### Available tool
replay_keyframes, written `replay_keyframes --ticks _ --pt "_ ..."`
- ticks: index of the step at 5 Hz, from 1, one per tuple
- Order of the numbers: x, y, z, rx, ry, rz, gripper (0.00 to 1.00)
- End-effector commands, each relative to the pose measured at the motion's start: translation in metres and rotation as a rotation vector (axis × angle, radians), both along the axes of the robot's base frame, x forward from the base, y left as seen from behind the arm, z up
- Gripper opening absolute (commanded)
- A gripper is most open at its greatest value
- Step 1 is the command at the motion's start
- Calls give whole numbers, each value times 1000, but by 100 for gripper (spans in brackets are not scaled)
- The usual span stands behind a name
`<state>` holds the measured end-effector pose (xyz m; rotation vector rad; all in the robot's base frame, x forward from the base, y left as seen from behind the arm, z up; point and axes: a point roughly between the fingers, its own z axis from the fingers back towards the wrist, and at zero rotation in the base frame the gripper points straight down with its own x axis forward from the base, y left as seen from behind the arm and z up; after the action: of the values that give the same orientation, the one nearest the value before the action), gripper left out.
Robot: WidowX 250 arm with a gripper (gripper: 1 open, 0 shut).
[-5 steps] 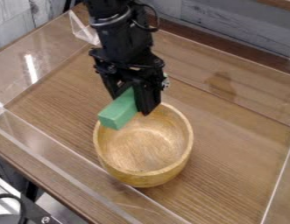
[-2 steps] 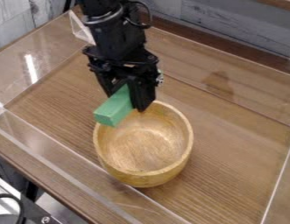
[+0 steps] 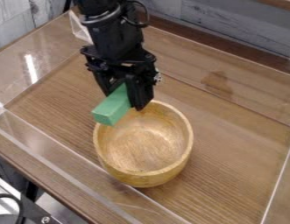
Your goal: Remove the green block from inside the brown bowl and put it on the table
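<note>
At the bowl's eleven o'clock, the green block point(image 3: 112, 106) hangs tilted over the rim, its upper end between the gripper's point(image 3: 126, 90) jaws, which are closed on it. Rightward, the brown bowl point(image 3: 147, 149) sits on the table point(image 3: 223, 131), its inside visible below the block.

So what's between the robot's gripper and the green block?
Nothing: in the camera view the gripper is closed on the block, leaving no gap between them.
</note>
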<state>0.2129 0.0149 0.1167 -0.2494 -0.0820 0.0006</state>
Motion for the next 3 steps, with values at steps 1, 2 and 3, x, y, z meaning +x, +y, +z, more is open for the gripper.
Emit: replay_keyframes --ticks 1,2,3 --pt "7 6 11 16 -56 11 0" --pt "8 8 11 19 -56 19 0" --pt "16 -7 11 18 -60 17 0"
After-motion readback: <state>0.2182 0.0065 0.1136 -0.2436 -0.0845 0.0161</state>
